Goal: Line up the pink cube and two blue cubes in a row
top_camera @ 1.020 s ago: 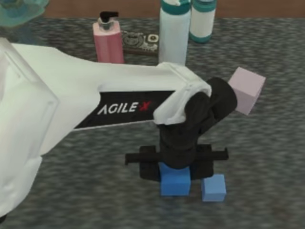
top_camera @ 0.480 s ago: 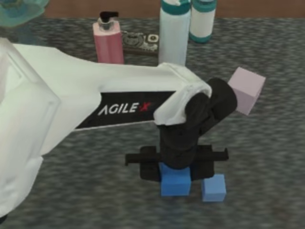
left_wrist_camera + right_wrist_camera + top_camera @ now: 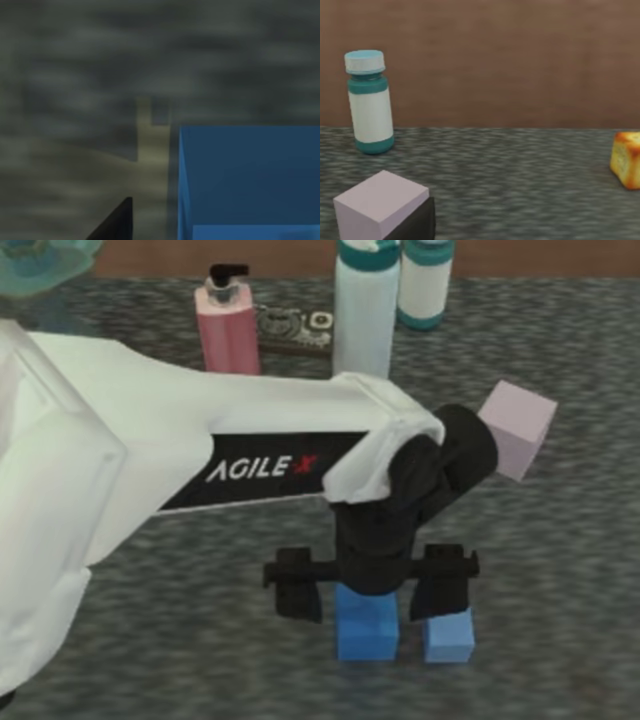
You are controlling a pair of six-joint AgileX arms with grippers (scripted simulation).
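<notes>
Top view, lower centre: my left gripper (image 3: 372, 585) has just spread wide, releasing the saturated blue matte cube (image 3: 367, 630), which sits just beside the smaller light-blue matte cube (image 3: 448, 637). The large lilac-pink matte cube (image 3: 518, 428) waits upper right, unplaced. My arm reads "AGILEX".
</notes>
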